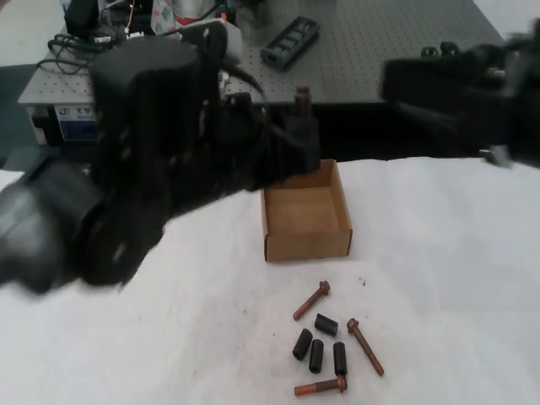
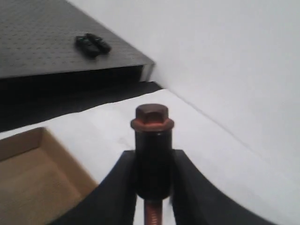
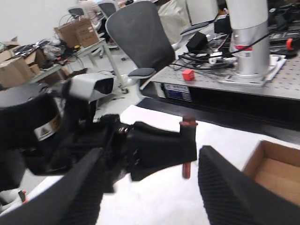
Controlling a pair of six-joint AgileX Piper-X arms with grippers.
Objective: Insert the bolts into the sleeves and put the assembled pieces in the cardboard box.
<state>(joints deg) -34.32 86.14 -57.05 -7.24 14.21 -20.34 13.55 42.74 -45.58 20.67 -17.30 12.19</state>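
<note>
**Assembled piece** [image 2: 152, 140]: a copper-coloured flanged bolt [image 2: 152, 118] stands head-up through a short black cylindrical sleeve [image 2: 152, 171]. It is upright, and the shank end shows below the sleeve. The left gripper [image 2: 153, 157] is closed on the sleeve with one black finger on each side. It holds the piece in the air near the far left corner of the open brown cardboard box [image 1: 308, 243].

**Box:** it rests on the white cloth-covered table [image 1: 456, 278], about midway between the left and right edges.

**Loose parts:** three copper-coloured bolts [image 1: 311, 300] and four black sleeves [image 1: 316, 355] lie on their sides in a close cluster between the box and the table's near edge. None of the bolts is inserted in a sleeve.

**Right gripper** [image 3: 151, 152]: it is raised above the table's far right side. Its two ribbed black fingers [image 3: 225, 192] are spread wide and hold nothing.

**Surroundings:** beyond the table's far edge stands a grey perforated metal bench [image 1: 396, 42]. It carries a black slotted tray [image 1: 289, 40].
</note>
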